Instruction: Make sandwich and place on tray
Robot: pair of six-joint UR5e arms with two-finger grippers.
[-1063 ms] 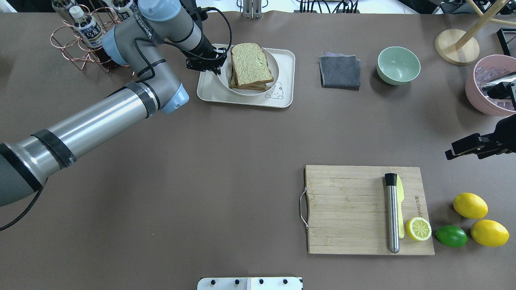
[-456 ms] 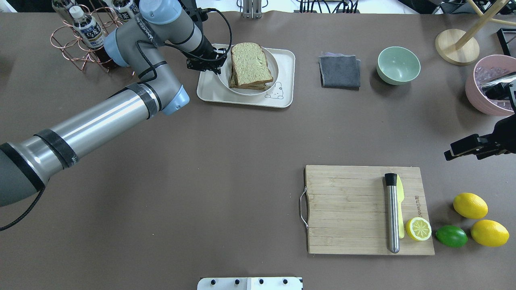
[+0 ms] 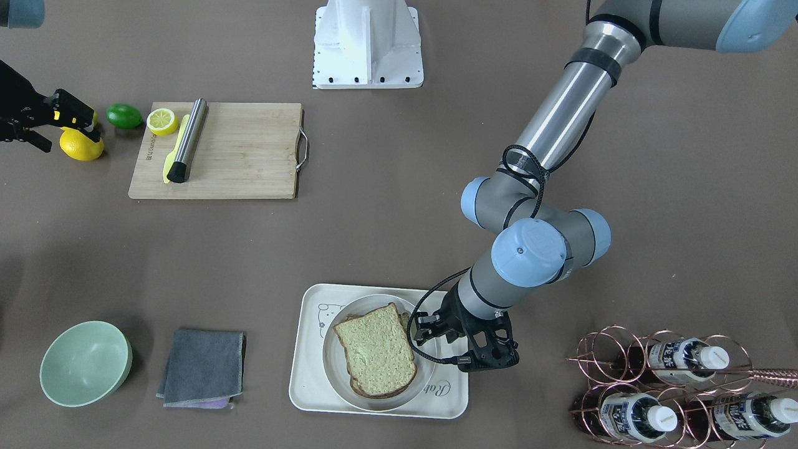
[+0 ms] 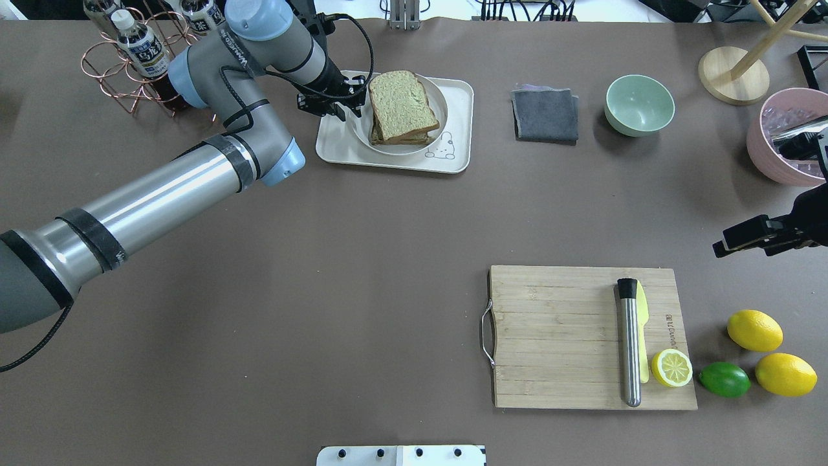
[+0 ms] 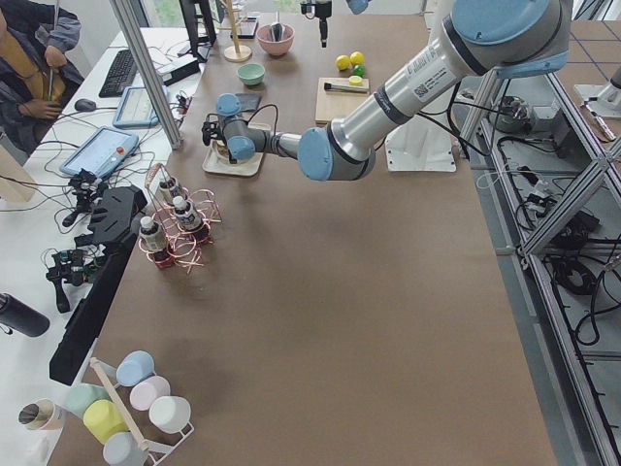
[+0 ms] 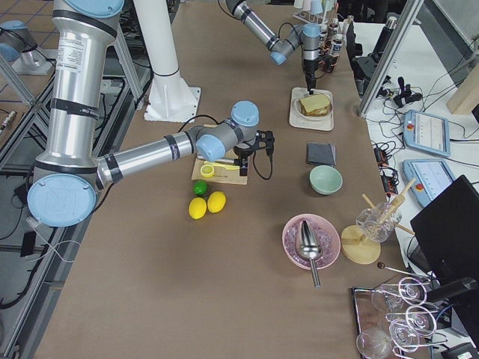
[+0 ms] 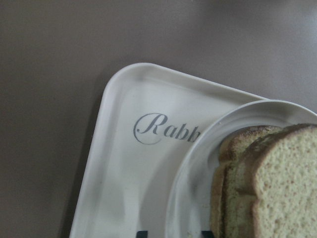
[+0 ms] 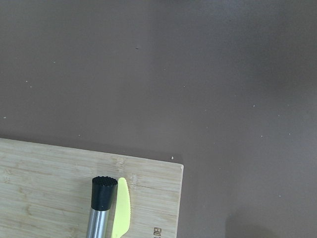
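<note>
The left arm (image 4: 162, 188) takes up most of the room. Its long silver tube stretches low across the table from the robot's left, the elbow folds back at the blue-capped joints, and the wrist drops steeply toward the far side, beside the copper bottle rack (image 4: 129, 58). The right arm (image 6: 150, 153) reaches out nearly level over the table's other end. The tray (image 4: 336, 145) lies flat on the brown table with a round white plate (image 4: 362, 133) set in it. The sandwich (image 4: 401, 107) is stacked on that plate, a tan slice with a dark crust on top. The left gripper (image 4: 349, 103) points down at the plate's rim on the rack side. From the wrist camera I see only two dark fingertips (image 7: 141, 233), seemingly one on each side of the rim. They are opening and don't pinch it. The right gripper (image 4: 744, 246) hangs over the table just off the far corner of the wooden cutting board (image 4: 556, 336), its jaws apart and holding nothing.
</note>
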